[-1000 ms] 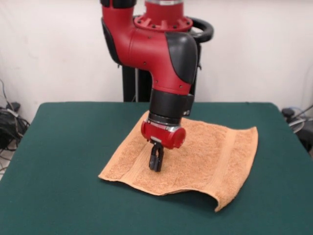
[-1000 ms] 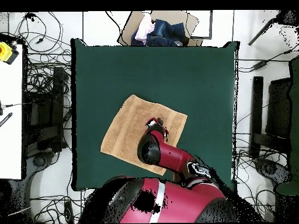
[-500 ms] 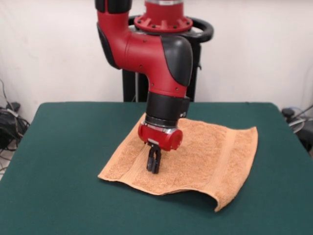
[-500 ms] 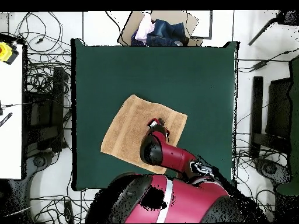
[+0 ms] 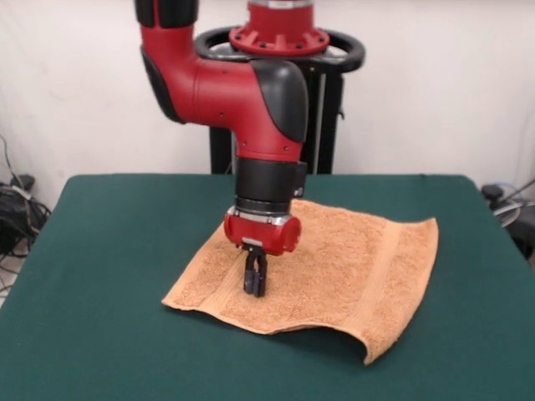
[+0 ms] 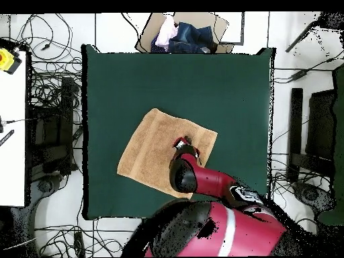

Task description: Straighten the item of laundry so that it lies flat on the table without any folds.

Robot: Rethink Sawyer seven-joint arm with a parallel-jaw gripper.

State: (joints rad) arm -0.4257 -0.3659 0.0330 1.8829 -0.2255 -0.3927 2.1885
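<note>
orange-tan towel [image 5: 334,259] spread on green table [image 5: 109,251], corner raised

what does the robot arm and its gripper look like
A thick glossy red arm with rounded black joint covers and a black cylindrical wrist band. Below it sits a red collar with a silver ring, ending in a small black gripper with slim fingers.

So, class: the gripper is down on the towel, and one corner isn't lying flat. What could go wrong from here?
1. The gripper is pressed on the orange towel; a sideways drag could bunch the cloth into new folds instead of smoothing it.
2. The towel's near corner is lifted off the green table in a wave; moving away from it could leave it raised.
3. Pulling upward could lift the whole towel.
</note>
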